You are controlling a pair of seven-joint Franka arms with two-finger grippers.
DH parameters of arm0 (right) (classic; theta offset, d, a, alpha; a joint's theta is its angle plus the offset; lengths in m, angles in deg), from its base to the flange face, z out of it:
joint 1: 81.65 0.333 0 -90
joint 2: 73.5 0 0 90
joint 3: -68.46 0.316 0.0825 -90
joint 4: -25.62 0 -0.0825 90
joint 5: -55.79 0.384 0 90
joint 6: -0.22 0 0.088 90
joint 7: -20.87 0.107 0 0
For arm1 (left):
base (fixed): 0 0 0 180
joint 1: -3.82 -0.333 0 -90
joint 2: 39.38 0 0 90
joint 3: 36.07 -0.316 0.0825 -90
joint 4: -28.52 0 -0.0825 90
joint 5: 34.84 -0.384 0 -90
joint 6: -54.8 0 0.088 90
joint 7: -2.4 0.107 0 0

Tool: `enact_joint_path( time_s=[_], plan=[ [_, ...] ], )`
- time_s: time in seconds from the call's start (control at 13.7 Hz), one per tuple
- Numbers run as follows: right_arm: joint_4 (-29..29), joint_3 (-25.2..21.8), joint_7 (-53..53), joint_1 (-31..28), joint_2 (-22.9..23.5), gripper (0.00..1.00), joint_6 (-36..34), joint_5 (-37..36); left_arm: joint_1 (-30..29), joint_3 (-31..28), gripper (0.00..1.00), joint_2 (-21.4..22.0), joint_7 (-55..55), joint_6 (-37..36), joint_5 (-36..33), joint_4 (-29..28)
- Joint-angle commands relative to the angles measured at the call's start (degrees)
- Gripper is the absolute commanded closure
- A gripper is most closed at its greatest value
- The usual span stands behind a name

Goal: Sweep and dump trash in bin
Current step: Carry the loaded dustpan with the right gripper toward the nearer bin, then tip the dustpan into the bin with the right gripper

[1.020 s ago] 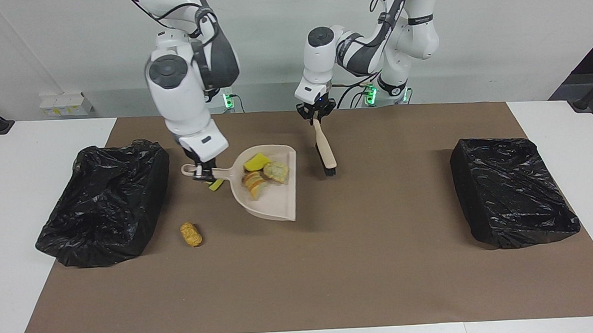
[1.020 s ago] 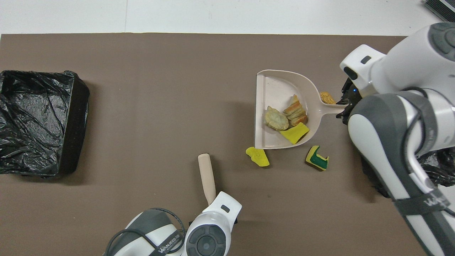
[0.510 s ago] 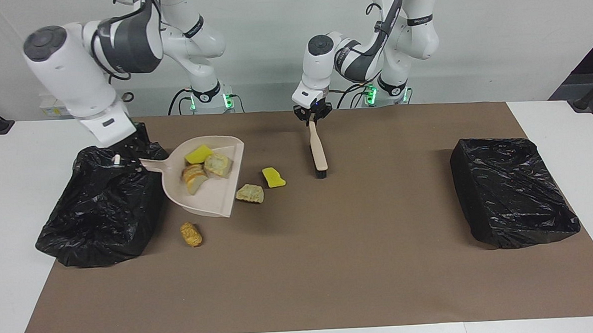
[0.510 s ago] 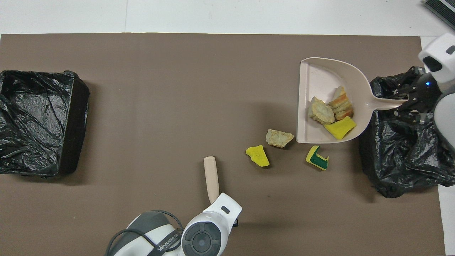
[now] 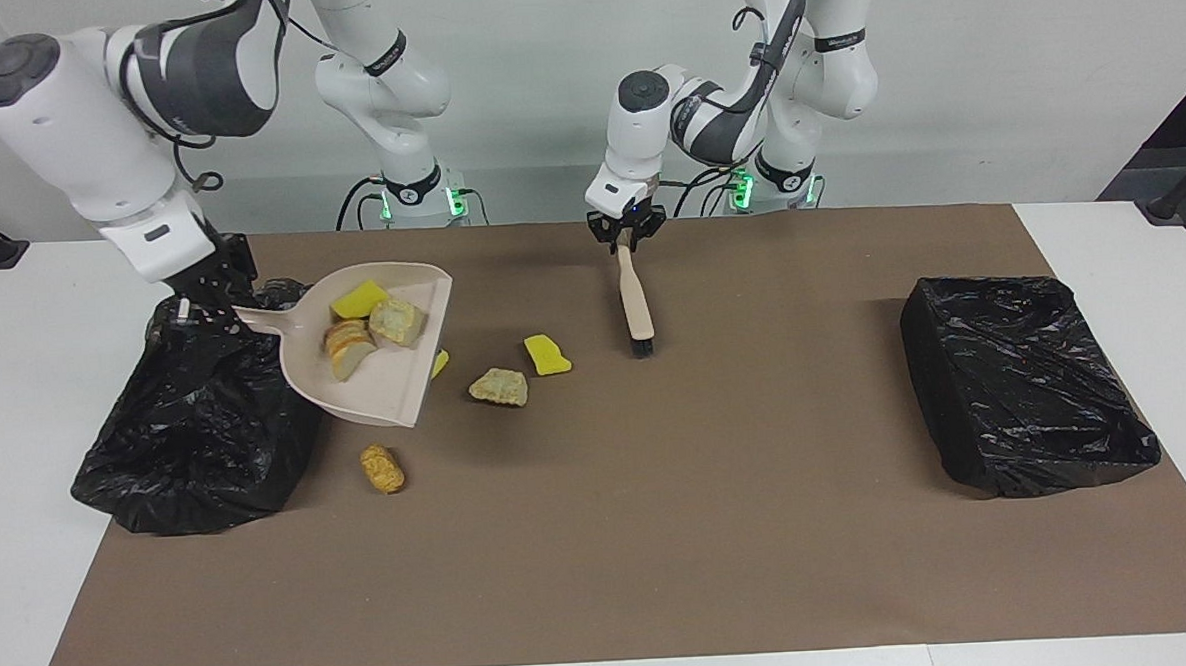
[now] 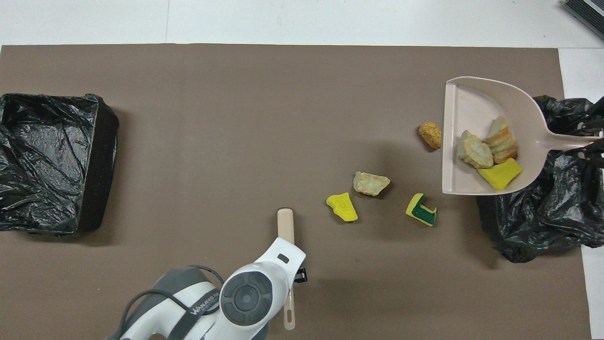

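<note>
dustpan [image 5: 379, 367] (3 scraps aboard) now nearer bin [image 5: 197, 430], right gripper [image 5: 214, 308] clamping its handle; left gripper [image 5: 628, 233] releasing brush [image 5: 636, 301]

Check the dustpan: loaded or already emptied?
Loaded. The dustpan, held by the right tool beside the bin, carries three scraps.

Glossy crinkled black plastic bin liners [image 5: 206, 420], matt smooth beige plastic dustpan [image 5: 375, 388]
</note>
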Motion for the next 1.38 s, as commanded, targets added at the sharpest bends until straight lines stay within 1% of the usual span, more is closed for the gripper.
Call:
enact_joint_path(
  time_s=[0.0, 0.22, 0.36, 0.44, 0.51, 0.58, 0.73, 0.87, 0.95, 1.09, 1.24, 1.31],
  plan=[
    [-0.56, 0.05, -4.08, -3.23, -0.61, 1.0, -1.07, -0.41, -6.31, 0.08, 0.0, -0.33, 2.08, -0.2, -2.26, 2.57],
    [0.14, -0.13, -5.75, -4.74, -1.75, 1.0, -0.54, -8.48, -13.61, 0.0, 0.0, 0.46, 5.75, -0.47, -5.35, 3.54],
    [0.93, -0.05, -5.75, -4.92, -2.01, 1.0, 2.16, -15.59, -20.19, -0.09, 0.0, 1.07, 13.99, -5.63, -5.62, 4.94],
    [1.8, -0.04, -5.67, -4.83, -2.19, 1.0, 3.75, -18.76, -23.1, -0.09, 0.0, 2.21, 18.91, -7.74, -5.62, 5.12],
    [3.38, -0.04, -5.67, -4.83, -2.97, 1.0, 6.03, -22.09, -26.0, -0.09, 0.0, 3.52, 23.4, -9.07, -5.62, 5.21],
    [6.35, -0.04, -5.67, -4.92, -4.46, 1.0, 9.53, -26.3, -29.25, -0.09, 0.0, 4.58, 28.31, -10.39, -5.62, 5.3],
    [12.24, -0.13, -5.67, -6.66, -7.45, 1.0, 15.34, -32.12, -34.79, -0.09, 0.0, 5.38, 37.81, -14.25, -5.62, 6.79],
    [15.51, -0.13, -5.67, -8.16, -8.08, 1.0, 20.09, -38.18, -38.93, -0.09, 0.0, 5.21, 43.19, -16.63, -5.88, 10.38],
    [15.96, -0.13, -5.49, -8.69, -8.08, 1.0, 21.85, -39.86, -40.95, -0.09, 0.0, 5.03, 46.0, -18.29, -5.88, 12.23],
    [15.96, -0.13, -5.32, -8.7, -7.99, 1.0, 22.13, -41.8, -44.56, -0.09, 0.0, 4.86, 51.19, -21.64, -5.88, 15.39],
    [16.14, -0.05, -4.88, -8.17, -8.08, 1.0, 22.13, -48.2, -47.11, -0.09, 0.0, 4.68, 53.5, -23.31, -5.97, 19.43],
    [16.4, -0.04, -4.88, -8.08, -8.34, 1.0, 22.05, -50.75, -47.38, -0.09, 0.0, 4.33, 53.5, -25.32, -5.97, 22.06]
  ],
)
